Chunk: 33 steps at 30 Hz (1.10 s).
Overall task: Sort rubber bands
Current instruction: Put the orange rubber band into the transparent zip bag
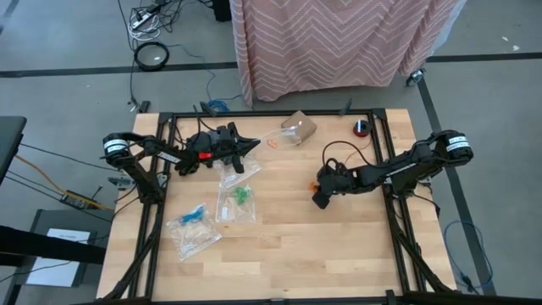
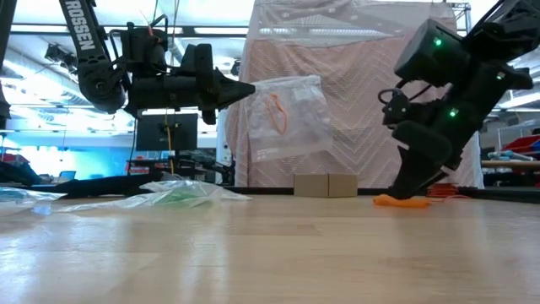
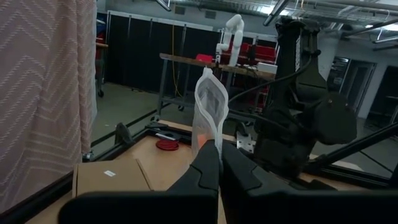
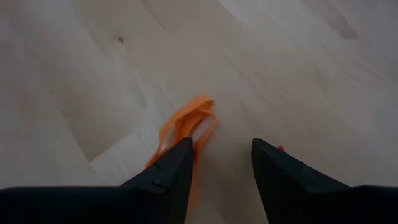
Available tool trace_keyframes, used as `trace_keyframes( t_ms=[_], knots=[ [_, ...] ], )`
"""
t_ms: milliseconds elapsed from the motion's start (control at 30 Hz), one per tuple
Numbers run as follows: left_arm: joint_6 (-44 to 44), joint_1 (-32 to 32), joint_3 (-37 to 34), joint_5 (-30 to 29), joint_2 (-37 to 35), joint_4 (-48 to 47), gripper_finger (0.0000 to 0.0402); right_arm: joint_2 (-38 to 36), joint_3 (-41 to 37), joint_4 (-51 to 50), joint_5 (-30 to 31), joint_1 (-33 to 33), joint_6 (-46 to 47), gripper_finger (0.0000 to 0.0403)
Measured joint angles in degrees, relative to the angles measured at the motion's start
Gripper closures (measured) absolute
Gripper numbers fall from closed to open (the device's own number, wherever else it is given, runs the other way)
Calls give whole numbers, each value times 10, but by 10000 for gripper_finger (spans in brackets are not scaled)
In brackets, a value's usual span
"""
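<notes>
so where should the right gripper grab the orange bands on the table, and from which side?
Probably straight down from above, pinching the bunched middle. The orange rubber bands lie flat on the table as a narrow strand. The open right gripper has one finger on them, so shift until both straddle the strand.

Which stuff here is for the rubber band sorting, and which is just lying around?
For the job:
- orange rubber bands at the open right hand
- clear zip bag with an orange band inside, pinched in the shut left hand
- bags holding green bands and blue bands

Lying about:
- cardboard box
- red roll
</notes>
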Motion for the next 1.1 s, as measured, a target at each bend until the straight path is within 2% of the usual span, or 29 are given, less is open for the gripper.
trace_keyframes(
  t_ms=[233,533,967,1033,1100],
  knots=[
    [11,0,0,0,0,-1,396,-4,4,36,-13,0,-27,249],
    [13,0,0,0,0,-6,396,-3,5,-24,17,-2,-25,248],
    [13,0,0,0,0,-8,396,18,7,-17,-3,-1,5,250],
    [13,0,0,0,0,-9,396,33,7,-8,0,0,6,255],
    [13,0,0,0,0,-9,396,45,8,3,6,0,7,278]
  ],
)
